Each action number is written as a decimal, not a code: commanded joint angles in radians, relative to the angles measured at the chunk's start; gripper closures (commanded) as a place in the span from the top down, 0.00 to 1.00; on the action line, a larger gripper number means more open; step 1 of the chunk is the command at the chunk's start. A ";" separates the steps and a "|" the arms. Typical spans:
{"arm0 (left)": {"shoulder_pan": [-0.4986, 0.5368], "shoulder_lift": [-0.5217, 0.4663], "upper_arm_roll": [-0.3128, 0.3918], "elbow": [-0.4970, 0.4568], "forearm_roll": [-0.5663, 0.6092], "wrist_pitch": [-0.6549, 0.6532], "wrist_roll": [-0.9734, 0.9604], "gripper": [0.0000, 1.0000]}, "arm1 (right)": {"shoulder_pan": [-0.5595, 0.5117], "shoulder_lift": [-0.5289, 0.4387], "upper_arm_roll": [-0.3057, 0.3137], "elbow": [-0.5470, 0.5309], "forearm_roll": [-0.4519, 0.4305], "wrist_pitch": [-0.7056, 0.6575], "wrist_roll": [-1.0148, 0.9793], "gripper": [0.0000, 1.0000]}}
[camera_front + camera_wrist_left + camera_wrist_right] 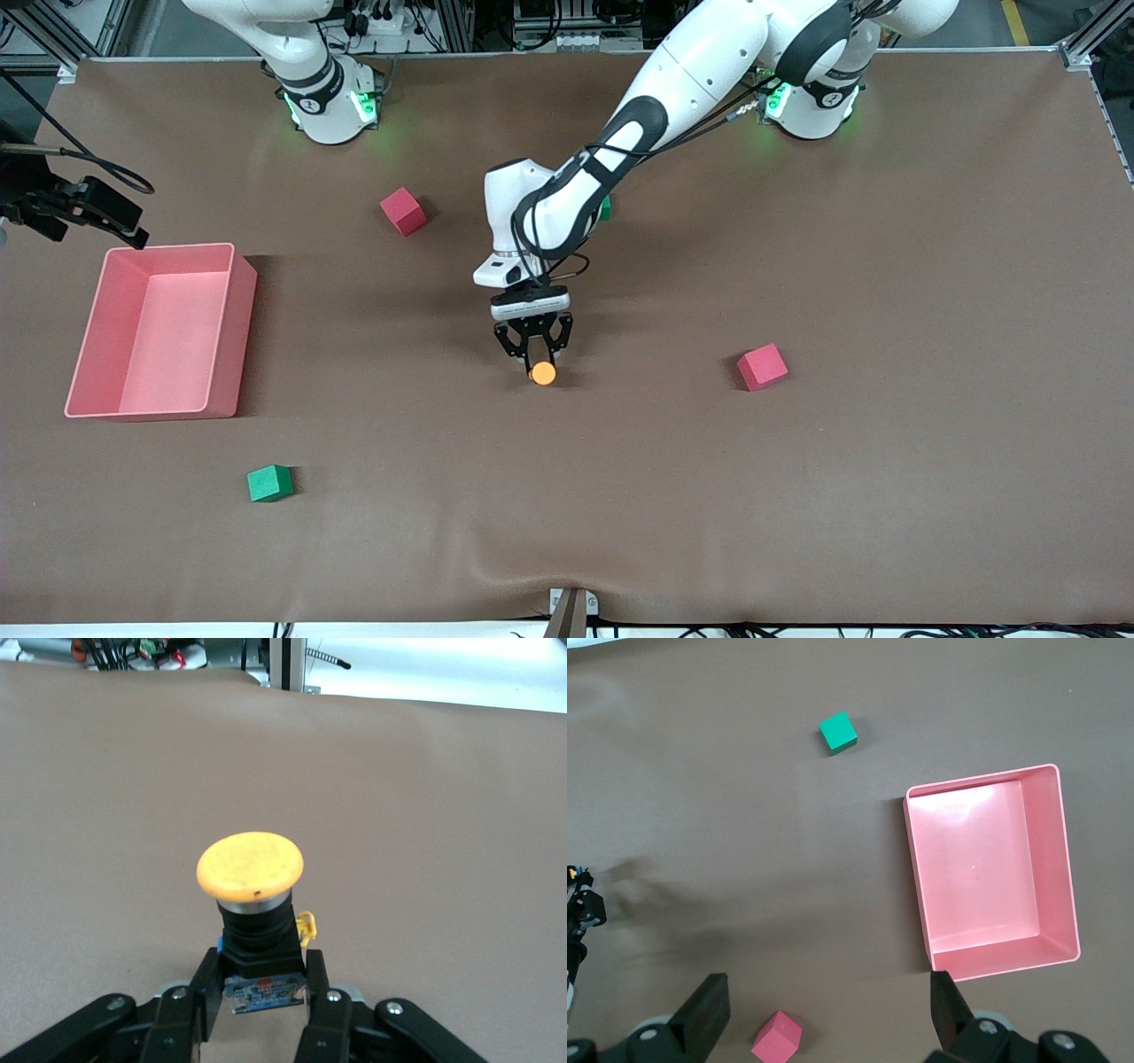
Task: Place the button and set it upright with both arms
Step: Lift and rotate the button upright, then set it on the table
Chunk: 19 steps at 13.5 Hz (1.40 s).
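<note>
The button [542, 373] has a round orange cap on a black body and stands cap-up near the middle of the table. My left gripper [534, 353] reaches low over the table and is shut on the button's black body. In the left wrist view the button [252, 890] sits between the two black fingers [197, 1001], cap on top; I cannot tell whether its base touches the table. My right gripper [824, 992] is open wide and empty, high over the right arm's end of the table; it is at the left edge of the front view.
A pink bin [232, 337] stands at the right arm's end, also seen in the right wrist view [917, 877]. Red cubes [403, 211] [762, 366] and a green cube [269, 483] lie around. Another green cube [605, 208] is mostly hidden by the left arm.
</note>
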State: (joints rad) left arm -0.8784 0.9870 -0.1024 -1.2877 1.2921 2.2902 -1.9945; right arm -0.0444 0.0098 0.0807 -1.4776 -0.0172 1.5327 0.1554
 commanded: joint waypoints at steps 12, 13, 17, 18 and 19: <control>-0.059 0.098 0.036 0.025 0.181 -0.049 -0.181 0.49 | -0.020 0.007 0.016 0.019 -0.004 -0.014 -0.007 1.00; -0.059 0.095 0.036 0.025 0.174 -0.049 -0.179 0.81 | -0.022 0.007 0.016 0.019 -0.004 -0.014 -0.005 1.00; -0.097 0.076 0.030 0.025 0.081 -0.087 -0.175 1.00 | -0.022 0.009 0.016 0.017 -0.004 -0.013 -0.007 1.00; -0.103 0.070 0.027 0.025 0.044 -0.100 -0.172 1.00 | -0.023 0.009 0.016 0.019 -0.004 -0.013 -0.007 1.00; -0.111 0.056 0.023 0.025 -0.008 -0.106 -0.168 1.00 | -0.023 0.009 0.016 0.017 -0.004 -0.013 -0.007 1.00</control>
State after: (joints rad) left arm -0.9704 1.0499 -0.0723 -1.2869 1.3424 2.2180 -2.1509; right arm -0.0462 0.0099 0.0815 -1.4776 -0.0172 1.5327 0.1554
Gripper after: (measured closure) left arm 0.000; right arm 0.000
